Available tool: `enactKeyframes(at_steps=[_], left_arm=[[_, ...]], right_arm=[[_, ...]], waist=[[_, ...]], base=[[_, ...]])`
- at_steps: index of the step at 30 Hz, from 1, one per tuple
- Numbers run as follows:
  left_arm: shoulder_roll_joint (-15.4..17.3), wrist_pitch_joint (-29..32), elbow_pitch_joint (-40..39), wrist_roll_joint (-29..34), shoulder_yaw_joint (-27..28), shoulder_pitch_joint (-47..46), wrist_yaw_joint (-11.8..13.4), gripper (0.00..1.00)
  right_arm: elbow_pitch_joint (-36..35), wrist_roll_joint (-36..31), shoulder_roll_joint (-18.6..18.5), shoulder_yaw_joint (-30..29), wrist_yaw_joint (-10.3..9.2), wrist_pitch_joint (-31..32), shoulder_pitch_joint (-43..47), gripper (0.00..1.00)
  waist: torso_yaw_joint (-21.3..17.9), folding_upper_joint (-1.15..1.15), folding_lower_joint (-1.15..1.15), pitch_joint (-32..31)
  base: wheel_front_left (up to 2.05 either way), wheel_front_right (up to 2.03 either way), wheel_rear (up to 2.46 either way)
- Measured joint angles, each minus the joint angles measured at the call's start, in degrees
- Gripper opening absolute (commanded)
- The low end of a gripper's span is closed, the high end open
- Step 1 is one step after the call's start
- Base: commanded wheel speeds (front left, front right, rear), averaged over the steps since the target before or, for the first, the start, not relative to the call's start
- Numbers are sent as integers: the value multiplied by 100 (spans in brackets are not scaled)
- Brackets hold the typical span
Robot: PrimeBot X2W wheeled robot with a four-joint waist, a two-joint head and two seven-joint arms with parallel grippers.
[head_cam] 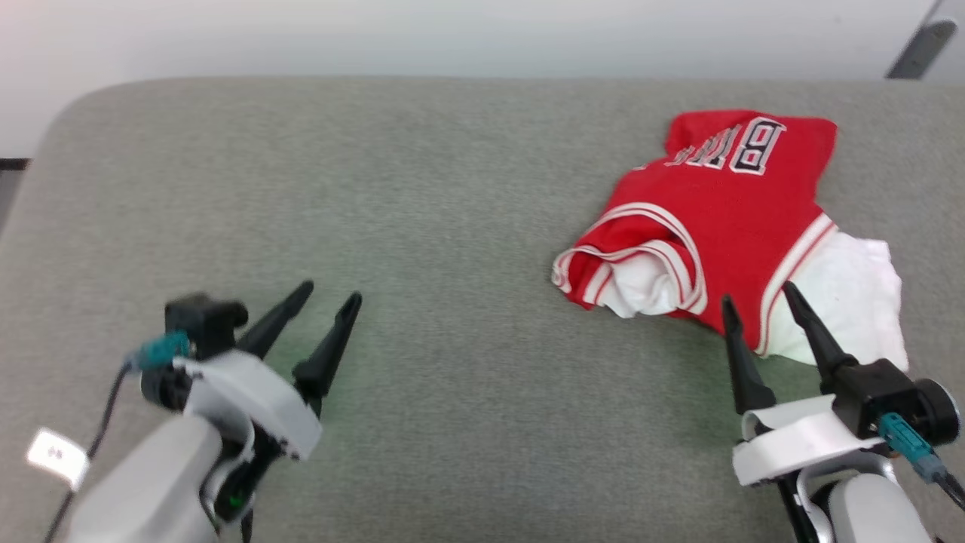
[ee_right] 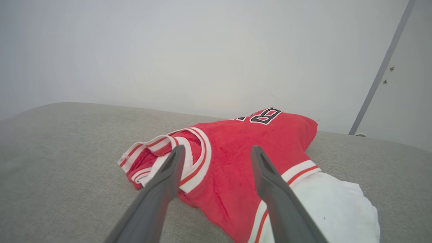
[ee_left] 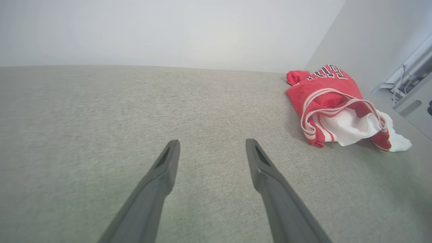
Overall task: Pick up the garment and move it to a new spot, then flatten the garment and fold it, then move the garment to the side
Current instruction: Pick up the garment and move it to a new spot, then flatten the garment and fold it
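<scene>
The garment (head_cam: 716, 219) lies bunched at the right of the grey padded surface: red body, white sleeve, striped trim, block lettering at its far end. It also shows in the left wrist view as the garment (ee_left: 332, 104) and in the right wrist view as the garment (ee_right: 236, 162). My right gripper (head_cam: 758, 298) is open, its fingertips over the garment's near edge, above it and holding nothing. My left gripper (head_cam: 332, 290) stands open over bare surface at the lower left, far from the garment.
The grey padded surface (head_cam: 422, 226) stretches wide between the two grippers. Its rounded far-left corner (head_cam: 83, 105) and far edge meet a pale wall. A dark slanted bar (head_cam: 920, 45) stands at the top right.
</scene>
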Motion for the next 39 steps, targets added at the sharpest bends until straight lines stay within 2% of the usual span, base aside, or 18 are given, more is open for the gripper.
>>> enactKeyframes(at_steps=[4, 8, 15, 23, 30, 34, 39], left_arm=[[-224, 0, -127, 631, 826, 722, 1, 100], [-428, 0, -305, 1190, 1428, 1273, 0, 100], [-748, 0, -743, 1953, 2508, 2103, 0, 100], [-1245, 0, -1399, 2855, 3795, 2948, 1, 100], [-1513, 0, -1735, 3183, 4165, 3270, 0, 100], [-1590, 0, -1840, 3206, 4272, 3282, 0, 100], [-1642, 0, -1925, 3243, 4278, 3334, 0, 100]], right_arm=[[-20, -2, -119, -131, 0, 0, 133, 100], [-55, 9, -176, -244, 0, 0, 276, 100], [-74, 59, -253, -281, 0, 0, 556, 100], [-207, 123, -253, -452, 0, 0, 747, 100], [-178, 250, -214, -399, 0, 1, 718, 100], [-65, 400, -424, -129, 0, 479, 506, 100], [-26, 659, -1377, 371, 0, 1962, 93, 100]], waist=[[239, 0, 0, -138], [439, 0, 0, -256], [611, 0, 0, -507], [469, 0, 0, -599], [291, 0, 0, -556], [200, 0, 0, -516], [111, 0, 0, -399]], base=[[0, 0, 0], [0, 0, 0], [0, 0, 0], [0, 0, 0], [0, 0, 0], [0, 0, 0], [0, 0, 0]])
